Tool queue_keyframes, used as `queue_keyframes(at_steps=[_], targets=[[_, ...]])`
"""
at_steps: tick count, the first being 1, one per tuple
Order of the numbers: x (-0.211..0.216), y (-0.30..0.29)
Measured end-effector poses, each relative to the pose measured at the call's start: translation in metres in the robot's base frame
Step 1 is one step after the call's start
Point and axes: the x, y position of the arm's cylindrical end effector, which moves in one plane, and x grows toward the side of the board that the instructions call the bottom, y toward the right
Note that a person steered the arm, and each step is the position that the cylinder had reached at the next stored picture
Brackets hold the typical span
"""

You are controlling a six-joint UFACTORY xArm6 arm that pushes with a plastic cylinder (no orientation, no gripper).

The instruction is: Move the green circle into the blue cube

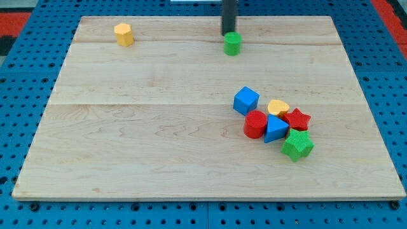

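The green circle (pixel 233 44) is a short green cylinder near the top of the wooden board, a little right of centre. My tip (pixel 228 32) comes down just behind it, at its upper left edge, and looks to touch it. The blue cube (pixel 246 100) lies well below the green circle, toward the view's bottom, at the upper left of a cluster of blocks.
The cluster right of centre holds a red cylinder (pixel 255 124), a blue triangular block (pixel 275 129), a yellow heart (pixel 278 107), a red star (pixel 297 119) and a green star (pixel 297 145). A yellow hexagonal block (pixel 124 34) stands at the top left. The board (pixel 140 140) lies on a blue pegboard.
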Motion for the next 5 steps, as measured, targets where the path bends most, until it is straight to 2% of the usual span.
queue_keyframes(at_steps=[2, 3, 5], targets=[[0.084, 0.014], [0.112, 0.019], [0.090, -0.027]])
